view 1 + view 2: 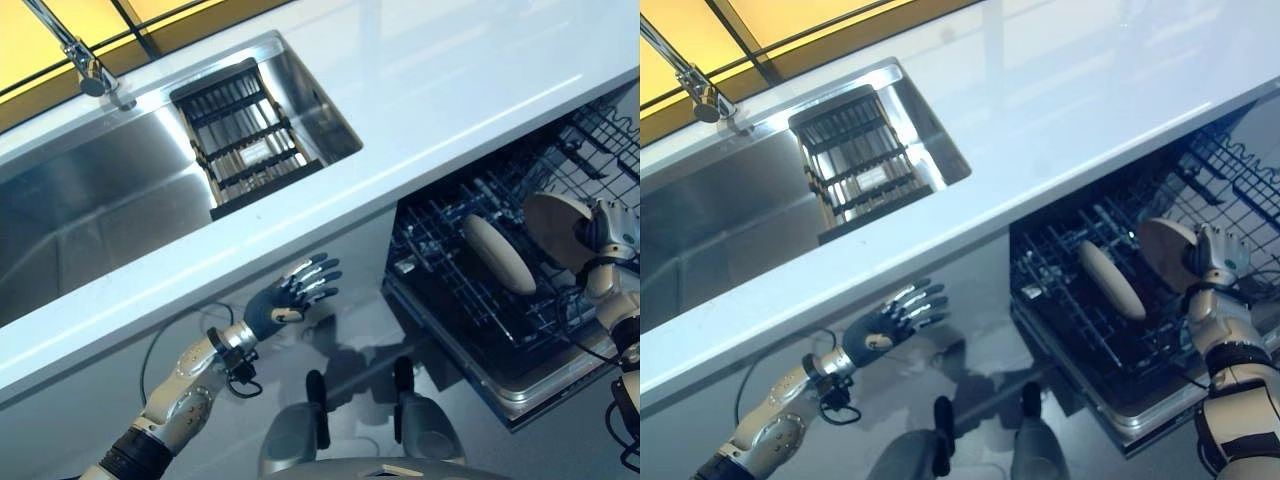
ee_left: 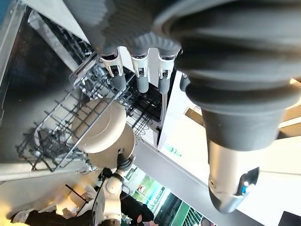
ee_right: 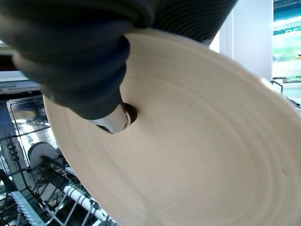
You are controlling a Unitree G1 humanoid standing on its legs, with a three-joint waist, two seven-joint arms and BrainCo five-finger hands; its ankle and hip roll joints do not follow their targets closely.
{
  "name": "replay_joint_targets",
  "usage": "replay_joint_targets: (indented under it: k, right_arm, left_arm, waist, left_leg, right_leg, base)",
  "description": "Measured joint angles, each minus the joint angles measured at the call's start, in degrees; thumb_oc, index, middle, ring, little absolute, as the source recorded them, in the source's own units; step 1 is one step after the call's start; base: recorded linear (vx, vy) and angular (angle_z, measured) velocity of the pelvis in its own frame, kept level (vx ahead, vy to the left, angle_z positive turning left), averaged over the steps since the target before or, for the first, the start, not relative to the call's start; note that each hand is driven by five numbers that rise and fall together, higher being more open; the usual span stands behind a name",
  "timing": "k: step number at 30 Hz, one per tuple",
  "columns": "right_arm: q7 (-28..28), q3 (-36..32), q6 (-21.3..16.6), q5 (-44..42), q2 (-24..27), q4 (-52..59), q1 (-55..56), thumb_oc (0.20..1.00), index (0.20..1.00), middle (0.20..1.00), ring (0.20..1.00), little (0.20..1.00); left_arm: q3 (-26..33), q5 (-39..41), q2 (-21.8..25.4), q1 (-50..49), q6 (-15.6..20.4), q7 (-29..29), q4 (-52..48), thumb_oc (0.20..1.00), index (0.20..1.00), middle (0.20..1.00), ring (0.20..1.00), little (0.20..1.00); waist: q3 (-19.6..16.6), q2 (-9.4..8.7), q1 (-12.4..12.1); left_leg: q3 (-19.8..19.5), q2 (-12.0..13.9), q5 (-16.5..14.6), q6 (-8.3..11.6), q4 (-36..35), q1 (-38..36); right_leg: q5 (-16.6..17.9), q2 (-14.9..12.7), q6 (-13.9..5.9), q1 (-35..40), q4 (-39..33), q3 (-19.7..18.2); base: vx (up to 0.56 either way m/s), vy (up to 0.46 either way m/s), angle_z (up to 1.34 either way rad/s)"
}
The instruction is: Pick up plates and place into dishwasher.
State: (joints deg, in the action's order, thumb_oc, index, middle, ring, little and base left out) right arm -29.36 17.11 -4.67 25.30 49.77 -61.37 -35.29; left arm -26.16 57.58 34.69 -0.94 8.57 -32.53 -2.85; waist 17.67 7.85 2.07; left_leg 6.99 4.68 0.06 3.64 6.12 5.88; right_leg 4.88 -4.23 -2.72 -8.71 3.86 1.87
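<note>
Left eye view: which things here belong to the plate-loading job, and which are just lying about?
Job:
round beige plate held by the right hand
second beige plate standing in the rack
dark wire dishwasher rack

Just there:
steel sink
black slatted drying rack in the sink
chrome tap
white countertop
left hand, open and idle

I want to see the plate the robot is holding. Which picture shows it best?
The right wrist view: the held plate shows close up, with the right hand pinching it. In the two eye views it shows above the dishwasher rack, beside another plate. The left wrist view shows it past the open left hand.
</note>
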Motion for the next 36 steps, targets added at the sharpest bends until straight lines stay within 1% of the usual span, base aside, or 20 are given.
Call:
replay_joint_targets:
  k: [2,5,8,11,12,13,14,18,27,34,36]
  right_arm:
    - [0.3,1.2,0.0,-0.2,0.0,-0.2,-1.2,0.200,0.200,0.200,0.200,0.200]
    - [3.1,2.0,0.1,-1.3,0.0,-1.4,-2.8,0.200,0.200,0.200,0.200,0.200]
    - [5.0,2.4,1.4,-3.0,0.0,-2.8,-3.6,0.200,0.200,0.200,0.200,0.200]
    - [5.5,3.0,1.9,-3.8,0.0,-3.2,-3.8,0.200,0.200,0.200,0.200,0.200]
    - [5.6,3.0,2.1,-4.3,0.0,-3.2,-3.9,0.482,0.482,0.482,0.482,0.482]
    - [5.6,3.0,2.3,-4.9,0.0,-3.2,-4.0,0.959,0.959,0.959,0.959,0.959]
    - [5.6,3.0,2.4,-5.1,0.0,-3.3,-4.0,1.000,1.000,1.000,1.000,1.000]
    - [5.6,2.9,2.6,-5.3,0.0,-4.8,-4.7,1.000,1.000,1.000,1.000,1.000]
    - [5.6,2.9,2.3,-5.2,0.0,-4.8,-5.1,1.000,1.000,1.000,1.000,1.000]
    - [4.9,2.8,0.8,-5.2,0.0,-4.5,-5.0,1.000,1.000,1.000,1.000,1.000]
    - [4.1,1.4,0.0,-5.3,0.0,-4.0,-4.6,1.000,1.000,1.000,1.000,1.000]
  left_arm:
    - [-0.1,0.2,0.0,0.2,0.7,0.0,0.0,1.000,1.000,1.000,1.000,1.000]
    - [-0.4,0.6,0.0,0.9,0.8,0.0,0.1,1.000,1.000,1.000,1.000,1.000]
    - [-0.8,0.6,0.0,1.1,1.0,0.5,0.1,1.000,1.000,1.000,1.000,1.000]
    - [-2.0,0.6,0.0,1.2,1.2,0.9,0.1,1.000,1.000,1.000,1.000,1.000]
    - [-2.0,0.6,-0.1,1.3,1.2,1.0,0.1,1.000,1.000,1.000,1.000,1.000]
    - [-2.0,0.6,-0.1,1.5,1.3,1.1,0.1,1.000,1.000,1.000,1.000,1.000]
    - [-2.0,0.6,-0.1,1.6,1.3,1.1,0.1,1.000,1.000,1.000,1.000,1.000]
    - [-2.0,0.6,-0.1,1.7,1.9,1.2,0.1,1.000,1.000,1.000,1.000,1.000]
    - [-2.0,0.7,-0.1,1.7,1.9,1.7,0.1,1.000,1.000,1.000,1.000,1.000]
    - [-2.0,0.7,-0.2,1.1,1.9,1.7,0.1,1.000,1.000,1.000,1.000,1.000]
    - [-1.9,0.7,-0.3,0.7,1.9,1.7,0.0,1.000,1.000,1.000,1.000,1.000]
  waist:
    - [-0.2,0.28,0.1]
    - [-0.1,0.86,0.1]
    - [0.0,1.51,-0.1]
    - [0.0,1.67,0.0]
    - [0.0,1.67,0.1]
    - [0.0,1.67,0.1]
    - [0.0,1.68,0.1]
    - [0.0,1.68,0.1]
    - [0.0,1.71,0.2]
    - [0.0,1.75,0.3]
    - [-0.1,1.77,0.4]
  left_leg:
    - [0.1,0.0,0.1,-0.06,0.2,0.9]
    - [0.2,-0.1,0.1,-0.14,0.5,1.6]
    - [0.1,-0.1,0.1,-0.16,0.6,1.8]
    - [0.1,-0.1,0.1,-0.15,0.5,1.8]
    - [0.1,-0.1,0.1,-0.15,0.5,1.8]
    - [0.1,-0.1,0.1,-0.15,0.5,1.8]
    - [0.1,-0.1,0.1,-0.15,0.5,1.8]
    - [0.2,-0.1,0.1,-0.16,0.4,1.8]
    - [0.4,-0.1,0.2,-0.18,-0.1,1.0]
    - [0.9,-0.3,0.3,-0.31,-1.9,-2.1]
    - [1.1,-0.3,0.3,-0.35,-2.6,-3.3]
  right_leg:
    - [0.0,0.0,-0.12,-0.9,0.1,0.0]
    - [0.1,-0.1,-0.01,-1.7,0.6,-0.1]
    - [0.1,-0.1,0.07,-2.0,0.8,-0.1]
    - [0.1,-0.1,0.10,-2.1,0.8,-0.1]
    - [0.1,-0.1,0.10,-2.1,0.8,-0.1]
    - [0.1,-0.1,0.10,-2.1,0.8,-0.1]
    - [0.1,-0.1,0.10,-2.1,0.8,-0.1]
    - [-0.1,-0.1,-0.05,-2.1,0.8,-0.1]
    - [0.0,-0.1,0.13,-1.6,0.7,-0.2]
    - [-0.3,-0.1,-0.03,0.8,0.0,-0.8]
    - [-0.3,0.0,-0.09,1.6,-0.3,-1.0]
  base:
    - [-0.04,0.015,-0.04]
    - [0.00,0.000,0.00]
    - [0.00,0.000,0.00]
    - [0.00,0.000,0.00]
    - [0.00,0.000,0.00]
    - [0.00,0.000,0.00]
    - [0.00,0.000,0.00]
    - [0.00,0.000,0.00]
    - [0.02,0.016,-0.01]
    - [0.04,0.049,-0.03]
    - [0.06,0.051,-0.05]
